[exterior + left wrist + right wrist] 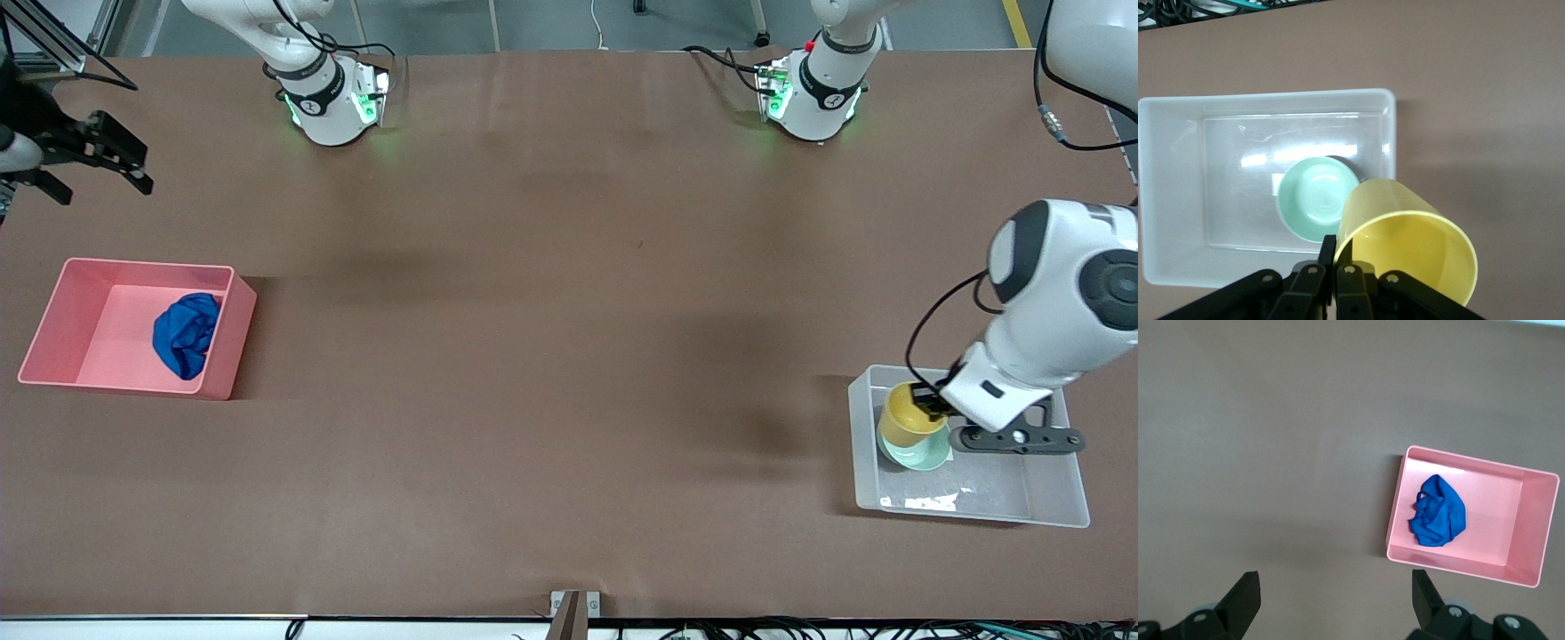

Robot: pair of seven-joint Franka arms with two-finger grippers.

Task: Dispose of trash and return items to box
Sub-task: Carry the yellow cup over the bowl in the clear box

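Observation:
The blue cloth lump (186, 333) lies in the pink bin (53, 331) at the right arm's end of the table; it also shows in the right wrist view (1437, 511). My left gripper (933, 406) is shut on the rim of the yellow cup (908, 418) and holds it tilted over the translucent box (1058, 500), above the mint-green bowl (925, 458). In the left wrist view the cup (1408, 243) hangs beside the bowl (1317, 199), which sits on the box floor (1231, 207). My right gripper (98, 158) is open and empty, raised at the table's edge near the pink bin.
The pink bin (1511, 540) shows whole in the right wrist view. A small metal bracket (574, 609) sits at the table edge nearest the front camera. The brown table (551, 338) stretches bare between the two bins.

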